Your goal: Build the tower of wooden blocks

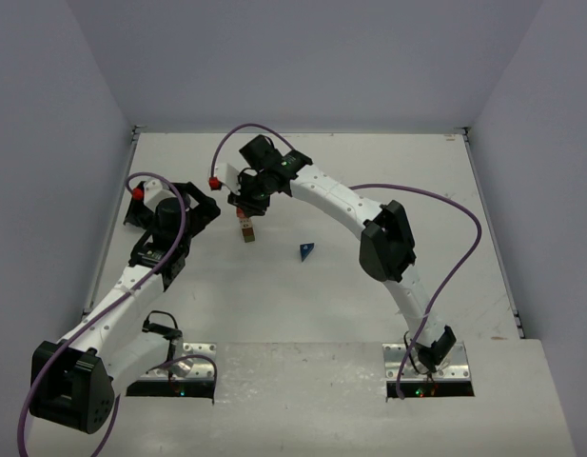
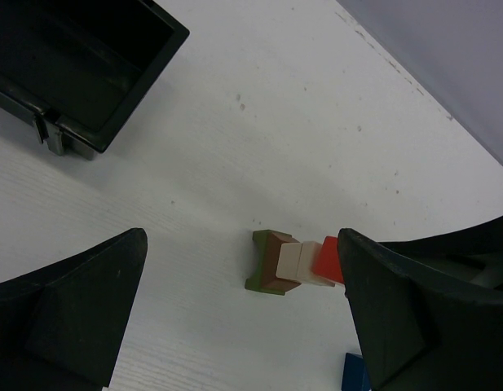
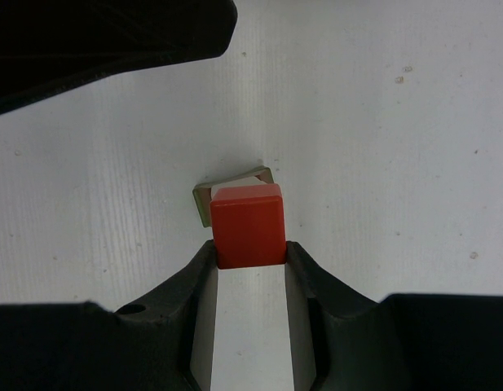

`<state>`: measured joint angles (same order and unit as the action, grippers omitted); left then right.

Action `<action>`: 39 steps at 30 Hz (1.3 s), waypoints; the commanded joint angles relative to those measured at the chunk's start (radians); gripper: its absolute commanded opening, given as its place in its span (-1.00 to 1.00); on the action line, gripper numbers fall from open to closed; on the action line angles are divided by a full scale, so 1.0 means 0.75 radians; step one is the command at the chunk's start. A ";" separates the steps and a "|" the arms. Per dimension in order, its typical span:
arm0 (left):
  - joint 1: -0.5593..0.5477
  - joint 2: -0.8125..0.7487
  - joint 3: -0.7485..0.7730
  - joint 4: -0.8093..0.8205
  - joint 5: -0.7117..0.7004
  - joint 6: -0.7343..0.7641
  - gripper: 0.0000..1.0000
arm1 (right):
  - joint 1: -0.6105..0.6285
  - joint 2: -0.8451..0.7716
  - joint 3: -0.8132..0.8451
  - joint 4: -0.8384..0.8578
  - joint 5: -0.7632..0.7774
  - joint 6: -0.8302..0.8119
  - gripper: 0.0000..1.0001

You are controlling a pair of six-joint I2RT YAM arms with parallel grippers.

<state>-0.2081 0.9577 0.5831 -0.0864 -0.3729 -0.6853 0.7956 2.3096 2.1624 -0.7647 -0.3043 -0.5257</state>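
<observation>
A small wood block tower (image 1: pixel 246 231) stands left of the middle of the white tabletop (image 1: pixel 369 305). Its base is an olive-green oblong (image 2: pixel 266 262), pale tan cubes (image 2: pixel 290 262) sit above it, and a red cube (image 3: pixel 247 224) is on top. The right pincer (image 3: pixel 249 248) reaches down at a slant over the tower and pinches the red cube, one dark finger pressed against each side. A whole side of the olive base shows from under the cube.

The blue wedge (image 1: pixel 305 250) lies alone on the tabletop, near the tower on its right side and apart from it.

The left pincer (image 2: pixel 241 235) hangs to the left of the tower with its fingers (image 2: pixel 80 309) spread wide, holding nothing. A black square tray (image 2: pixel 88 73) sits beyond it.

The tabletop is matte white with faint ribbing, a few specks and small scuffs. Plain pale grey walls close it in on three sides. Purple cables (image 1: pixel 464 228) loop along both white-and-black arms.
</observation>
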 commanded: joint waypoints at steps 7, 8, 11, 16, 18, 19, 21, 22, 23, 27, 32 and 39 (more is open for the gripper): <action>0.012 -0.005 0.041 0.062 0.012 0.016 1.00 | 0.009 0.007 0.039 0.021 0.007 -0.032 -0.40; 0.012 -0.005 0.041 0.062 0.012 0.017 1.00 | 0.009 0.006 0.038 0.020 0.006 -0.033 -0.40; 0.012 -0.003 0.042 0.062 0.014 0.016 1.00 | 0.009 0.005 0.038 0.019 0.002 -0.029 -0.39; 0.012 -0.003 0.043 0.062 0.014 0.018 1.00 | 0.015 0.001 0.037 0.023 -0.003 -0.036 -0.38; 0.012 -0.003 0.041 0.060 0.014 0.018 1.00 | 0.017 0.003 0.031 0.024 -0.001 -0.037 -0.37; 0.012 -0.003 0.041 0.060 0.014 0.016 1.00 | 0.017 0.004 0.030 0.025 0.003 -0.037 -0.37; 0.012 -0.001 0.041 0.060 0.017 0.016 1.00 | 0.017 0.007 0.028 0.023 0.007 -0.042 -0.37; 0.012 -0.001 0.041 0.060 0.017 0.016 1.00 | 0.018 0.007 0.029 0.021 0.009 -0.042 -0.37; 0.012 -0.002 0.041 0.058 0.017 0.016 1.00 | 0.019 0.007 0.029 0.021 0.011 -0.042 -0.37; 0.012 -0.007 0.041 0.058 0.019 0.018 1.00 | 0.019 0.001 0.029 0.023 0.015 -0.040 -0.36; 0.012 -0.008 0.039 0.059 0.019 0.017 1.00 | 0.021 0.001 0.029 0.018 0.024 -0.048 -0.32; 0.010 -0.006 0.039 0.060 0.023 0.015 1.00 | 0.021 -0.003 0.026 0.015 0.029 -0.047 -0.32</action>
<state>-0.2081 0.9577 0.5831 -0.0864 -0.3621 -0.6846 0.8032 2.3096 2.1624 -0.7694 -0.2865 -0.5503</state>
